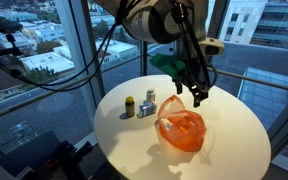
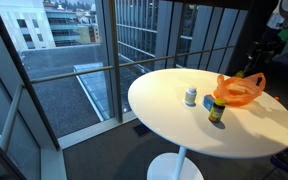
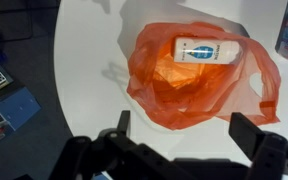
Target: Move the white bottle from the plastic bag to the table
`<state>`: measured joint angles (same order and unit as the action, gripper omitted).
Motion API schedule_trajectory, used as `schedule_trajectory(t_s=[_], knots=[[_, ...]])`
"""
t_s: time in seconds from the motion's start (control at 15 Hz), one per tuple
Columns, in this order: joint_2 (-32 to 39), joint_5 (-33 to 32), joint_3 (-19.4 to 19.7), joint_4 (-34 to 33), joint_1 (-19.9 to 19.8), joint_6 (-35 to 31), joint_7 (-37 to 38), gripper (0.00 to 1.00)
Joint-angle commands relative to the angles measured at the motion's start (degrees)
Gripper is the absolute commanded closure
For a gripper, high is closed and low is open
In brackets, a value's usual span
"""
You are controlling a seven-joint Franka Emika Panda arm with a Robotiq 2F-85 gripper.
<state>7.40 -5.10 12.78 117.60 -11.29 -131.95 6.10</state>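
In an exterior view I look down on the plastic bag (image 1: 181, 130) from close and high, with the windows (image 1: 44, 60) behind it. In an exterior view set lower and farther off, the plastic bag (image 2: 239, 90) sits at the far side of the worktop (image 2: 174, 115). Both share that worktop. My wrist view faces straight down onto the plastic bag (image 3: 194, 85).

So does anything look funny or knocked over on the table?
Two things: the white bottle lies on its side inside the crumpled orange plastic bag, while the yellow-capped dark bottle stands upright and the silvery-grey container lies on its side on the table. Nothing looks spilled or broken.
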Motion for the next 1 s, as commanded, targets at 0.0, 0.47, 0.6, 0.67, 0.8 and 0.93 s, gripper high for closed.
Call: schedule_trajectory(t_s=[0.0, 0.47, 0.6, 0.67, 0.8, 0.93], knots=[[2.27, -0.71, 0.94, -0.77, -0.94, -0.99, 1.64, 0.0], [4.85, -0.91, 2.45, 0.07, -1.85, -0.99, 1.08, 0.0], [5.54, -0.86, 2.65, 0.22, -1.88, -1.15, 0.94, 0.0], [5.88, -0.81, 2.71, 0.25, -1.9, -1.23, 0.87, 0.0], [6.5, -0.94, 2.88, 0.2, -1.92, -1.43, 0.97, 0.04], [6.79, -0.9, 3.03, 0.17, -2.0, -1.45, 0.93, 0.28]])
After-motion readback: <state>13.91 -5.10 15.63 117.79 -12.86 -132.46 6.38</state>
